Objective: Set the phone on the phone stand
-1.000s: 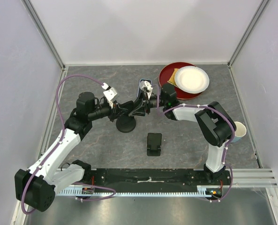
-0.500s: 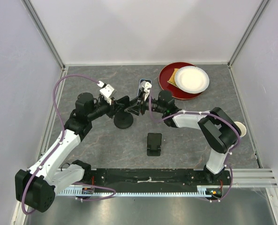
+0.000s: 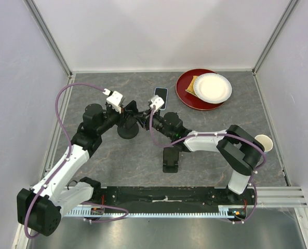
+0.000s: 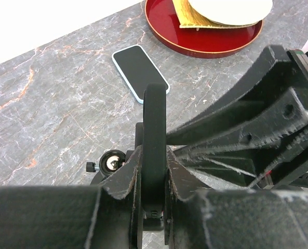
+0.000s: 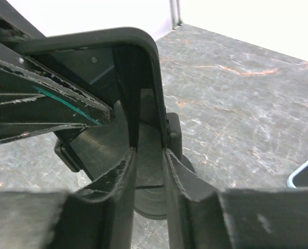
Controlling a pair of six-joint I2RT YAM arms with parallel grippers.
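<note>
The phone, dark screen up in a light blue case, lies flat on the grey table at the back centre; it also shows in the left wrist view. The black phone stand has a round base and an upright plate. My left gripper is shut on the plate's edge. My right gripper is partly open at the same plate from the other side. The stand sits left of and nearer than the phone.
A red tray holding a white plate and a yellow item stands at the back right. A paper cup is at the right edge. A small black block sits near centre front.
Both grippers, with the stand, have moved left and slightly farther back. The phone, partly covered before, now lies mostly in view behind them.
</note>
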